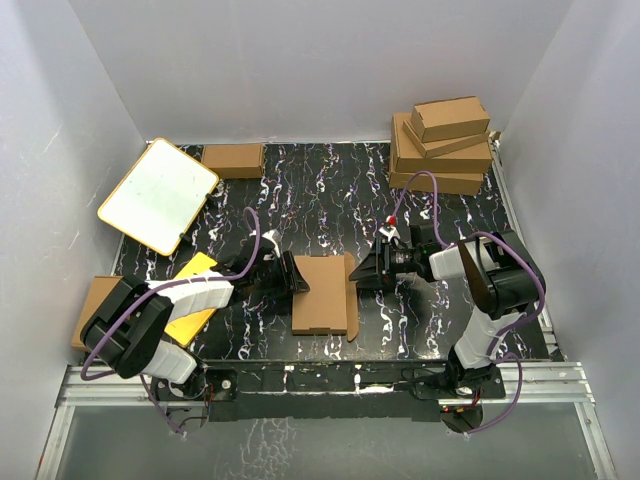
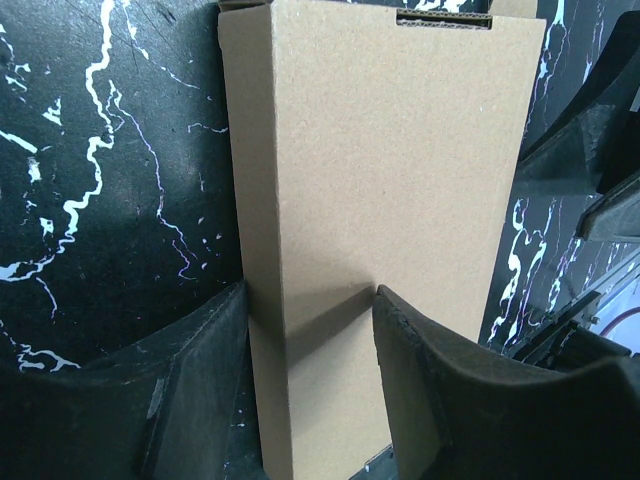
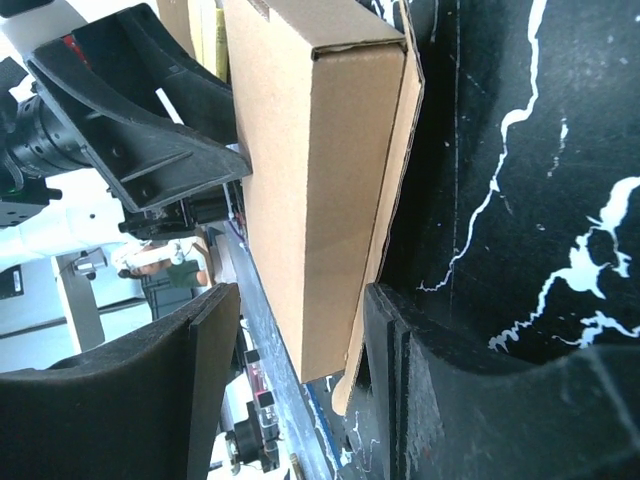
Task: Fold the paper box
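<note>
Brown corrugated cardboard paper box [image 1: 320, 293] lies on your black marbled counter [image 1: 330, 200]: light, stiff, easily creased. Left end effector [image 1: 293, 282] and right end effector [image 1: 359, 272] straddle it half-open; you can't tell whether they pinch. Hold its walls.

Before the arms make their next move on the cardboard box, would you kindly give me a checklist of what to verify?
1. The paper box lies flat between the two arms: ok.
2. The left gripper has the box's edge between its fingers: ok.
3. The right gripper has the opposite edge between its fingers: ok.
4. Both grips are firm: cannot tell.
5. The side flap is tucked in: not ok, since it stands away from the box on the right gripper's side.
6. The yellow card and the stacked boxes are apart from the box: ok.
</note>
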`<state>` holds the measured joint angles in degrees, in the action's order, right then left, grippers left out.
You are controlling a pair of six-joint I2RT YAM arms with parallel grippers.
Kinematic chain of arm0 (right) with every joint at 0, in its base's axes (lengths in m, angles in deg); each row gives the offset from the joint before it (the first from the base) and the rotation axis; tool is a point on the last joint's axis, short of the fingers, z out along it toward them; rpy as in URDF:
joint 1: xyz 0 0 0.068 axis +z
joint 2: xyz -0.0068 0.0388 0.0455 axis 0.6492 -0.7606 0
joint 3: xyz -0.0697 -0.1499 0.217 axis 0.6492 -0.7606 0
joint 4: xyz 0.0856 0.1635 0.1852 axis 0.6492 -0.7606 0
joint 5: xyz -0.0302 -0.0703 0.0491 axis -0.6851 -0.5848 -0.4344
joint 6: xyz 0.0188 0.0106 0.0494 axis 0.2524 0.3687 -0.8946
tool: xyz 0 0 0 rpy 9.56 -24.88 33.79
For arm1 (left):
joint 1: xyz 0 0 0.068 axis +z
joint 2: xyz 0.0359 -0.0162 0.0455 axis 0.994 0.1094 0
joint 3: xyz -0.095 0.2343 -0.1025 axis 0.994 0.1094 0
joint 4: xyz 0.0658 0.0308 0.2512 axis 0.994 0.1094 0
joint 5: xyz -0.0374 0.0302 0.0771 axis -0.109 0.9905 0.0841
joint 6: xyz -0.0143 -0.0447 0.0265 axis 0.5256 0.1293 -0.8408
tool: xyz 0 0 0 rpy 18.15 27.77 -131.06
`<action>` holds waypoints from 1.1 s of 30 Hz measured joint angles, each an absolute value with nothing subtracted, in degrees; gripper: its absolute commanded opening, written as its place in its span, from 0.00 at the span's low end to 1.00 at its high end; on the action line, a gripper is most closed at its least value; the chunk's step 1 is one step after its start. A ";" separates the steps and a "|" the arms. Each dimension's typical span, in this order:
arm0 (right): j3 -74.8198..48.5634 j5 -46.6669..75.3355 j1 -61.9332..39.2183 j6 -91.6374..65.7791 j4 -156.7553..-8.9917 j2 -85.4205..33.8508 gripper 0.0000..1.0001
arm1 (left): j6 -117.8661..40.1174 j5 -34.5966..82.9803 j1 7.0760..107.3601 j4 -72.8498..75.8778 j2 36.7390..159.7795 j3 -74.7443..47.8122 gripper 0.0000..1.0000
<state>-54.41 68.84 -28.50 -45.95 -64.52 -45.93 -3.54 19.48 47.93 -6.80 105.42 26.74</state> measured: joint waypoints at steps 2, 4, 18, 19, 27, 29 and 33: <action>-54.48 69.28 -28.50 -46.50 -63.91 -45.93 0.56 | -3.56 19.42 47.93 -6.82 105.44 26.74 0.50; -54.48 69.83 -28.47 -46.82 -63.40 -45.93 0.56 | -3.56 19.35 47.97 -6.91 105.59 26.65 0.50; -54.48 72.25 -26.44 -48.57 -60.02 -48.38 0.57 | -3.54 18.08 47.97 -9.44 107.32 26.26 0.50; -54.48 72.34 -26.42 -48.68 -59.89 -48.82 0.57 | -3.54 17.97 47.97 -9.42 107.45 26.13 0.50; -54.48 72.82 -26.38 -48.86 -59.16 -49.58 0.57 | -3.98 17.65 47.97 -9.14 108.06 25.45 0.50; -54.48 72.84 -26.40 -48.86 -59.01 -49.58 0.57 | -4.15 17.56 47.97 -9.16 108.50 25.03 0.50; -54.48 72.87 -26.42 -48.70 -58.84 -49.58 0.54 | -4.52 17.51 48.10 -8.79 109.22 24.18 0.50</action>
<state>-54.48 72.87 -26.42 -48.70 -58.84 -49.58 -4.52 17.51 48.10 -8.79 109.22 24.18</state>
